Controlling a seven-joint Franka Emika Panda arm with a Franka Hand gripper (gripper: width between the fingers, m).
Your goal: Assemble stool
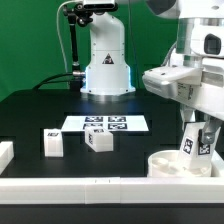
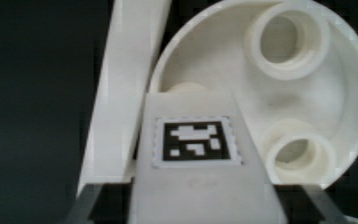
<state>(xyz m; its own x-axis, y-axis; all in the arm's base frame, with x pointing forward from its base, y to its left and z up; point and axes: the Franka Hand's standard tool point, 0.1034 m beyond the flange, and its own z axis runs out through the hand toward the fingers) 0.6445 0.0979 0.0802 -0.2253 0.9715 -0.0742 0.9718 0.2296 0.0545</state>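
Note:
The round white stool seat lies flat at the front of the exterior view's right, against the front rail. In the wrist view the seat shows two round holes. My gripper is shut on a white tagged leg and holds it upright just over the seat. In the wrist view the leg fills the space between my two fingers, its tag facing the camera, its far end at the seat's left edge. Two more tagged legs lie on the black table left of centre.
The marker board lies flat mid-table before the robot base. A long white rail runs along the front edge, seen in the wrist view beside the seat. A white rail end sits at the exterior view's left.

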